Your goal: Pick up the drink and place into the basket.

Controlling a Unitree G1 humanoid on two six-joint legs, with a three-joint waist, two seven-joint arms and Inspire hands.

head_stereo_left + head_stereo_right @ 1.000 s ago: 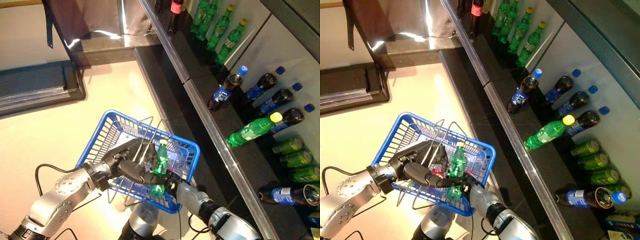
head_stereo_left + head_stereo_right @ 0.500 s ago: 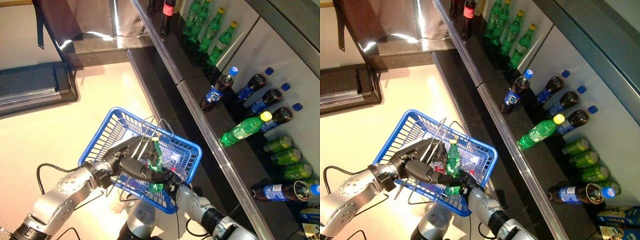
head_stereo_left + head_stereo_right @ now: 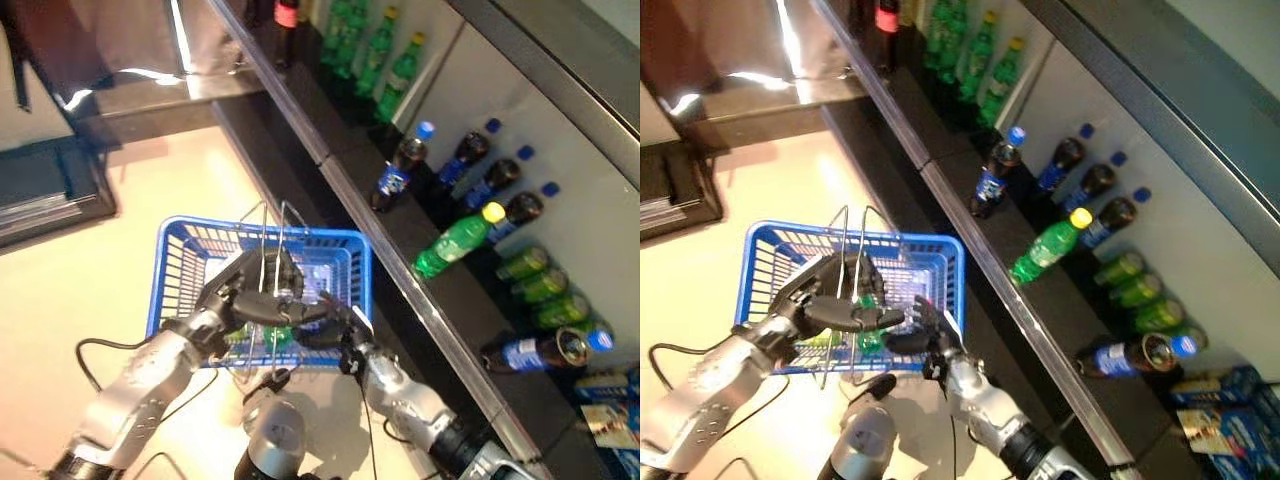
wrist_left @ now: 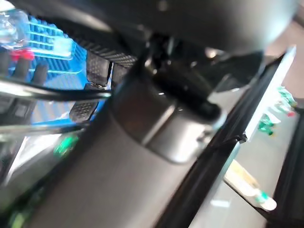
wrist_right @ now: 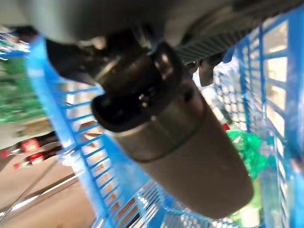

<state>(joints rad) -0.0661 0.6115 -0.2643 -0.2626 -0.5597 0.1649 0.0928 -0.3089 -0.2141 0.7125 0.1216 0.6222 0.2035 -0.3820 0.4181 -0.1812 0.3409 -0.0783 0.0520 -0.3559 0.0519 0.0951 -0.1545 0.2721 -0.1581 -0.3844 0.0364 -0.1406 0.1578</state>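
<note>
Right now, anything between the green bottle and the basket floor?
Nothing visible. The green bottle already sits low inside the blue basket, between the wire handles, with the right hand and left hand beside it.

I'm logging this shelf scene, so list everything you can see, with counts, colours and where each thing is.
Blue plastic basket: one, over the pale floor, wire handles up.
Green drink bottle: one, inside the basket.
Dark cola bottles with blue caps: several, on the shelf.
Green bottle with yellow cap: one, standing on the shelf.
Green bottles: several, upright at the far end of the shelf.
Green cans: a few, right end of the shelf.
Left hand: on the basket handles.
Right hand: at the basket's near rim.
</note>
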